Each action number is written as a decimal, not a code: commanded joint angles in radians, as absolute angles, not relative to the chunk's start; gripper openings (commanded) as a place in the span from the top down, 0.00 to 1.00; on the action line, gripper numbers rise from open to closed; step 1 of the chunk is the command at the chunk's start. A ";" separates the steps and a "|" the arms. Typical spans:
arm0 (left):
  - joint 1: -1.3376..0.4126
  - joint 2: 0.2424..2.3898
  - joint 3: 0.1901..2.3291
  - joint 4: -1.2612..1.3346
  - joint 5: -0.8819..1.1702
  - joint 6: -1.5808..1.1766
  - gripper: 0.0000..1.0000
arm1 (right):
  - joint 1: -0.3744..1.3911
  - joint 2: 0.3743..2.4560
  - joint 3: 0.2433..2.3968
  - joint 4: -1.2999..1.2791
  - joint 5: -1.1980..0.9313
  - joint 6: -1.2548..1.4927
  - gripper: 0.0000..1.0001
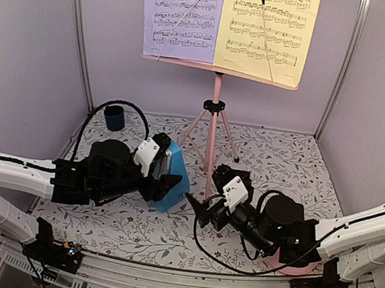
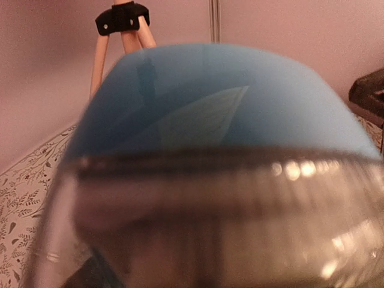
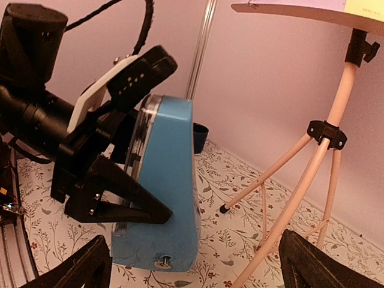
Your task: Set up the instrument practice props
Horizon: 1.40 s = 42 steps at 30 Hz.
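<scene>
Two states: left gripper (image 1: 167, 165) tight around blue metronome (image 3: 174, 180), right gripper (image 1: 205, 185) wide, empty; dark cup (image 1: 114, 117) interior unseen.

1. Left arm (image 1: 13, 172) reaches in from the left, held well above the table, jaws clamped wide across the blue metronome (image 1: 178, 172).
2. Right arm (image 1: 358, 224) stretches in from the right, also well above the table, jaws spread wide apart, holding nothing.

Dark blue cup (image 1: 114, 117), round pink plate (image 1: 298, 270)
</scene>
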<state>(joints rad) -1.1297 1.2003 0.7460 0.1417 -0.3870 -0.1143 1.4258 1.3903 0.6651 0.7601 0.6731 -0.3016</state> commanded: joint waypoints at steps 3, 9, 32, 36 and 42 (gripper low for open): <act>-1.081 1.208 0.618 0.455 -0.292 -0.148 0.81 | 1.287 1.197 0.649 0.422 0.364 0.085 0.01; -1.080 1.337 0.616 0.573 -0.216 -0.151 0.81 | 1.140 1.140 0.645 0.313 0.172 0.249 0.01; -1.101 1.631 0.710 0.683 -0.082 -0.183 0.40 | 1.032 1.142 0.773 0.142 0.019 0.309 0.01; -1.103 1.594 0.696 0.652 -0.080 -0.189 0.20 | 1.031 1.169 0.793 0.139 0.011 0.320 0.01; -1.102 1.498 0.637 0.626 -0.082 -0.176 0.04 | 1.004 1.224 0.831 0.122 -0.040 0.345 0.01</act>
<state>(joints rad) -1.0988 1.5764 0.6674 0.5896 -0.0895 -0.1837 1.0264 1.1900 0.7822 0.1421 0.0055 0.3172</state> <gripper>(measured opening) 0.926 0.991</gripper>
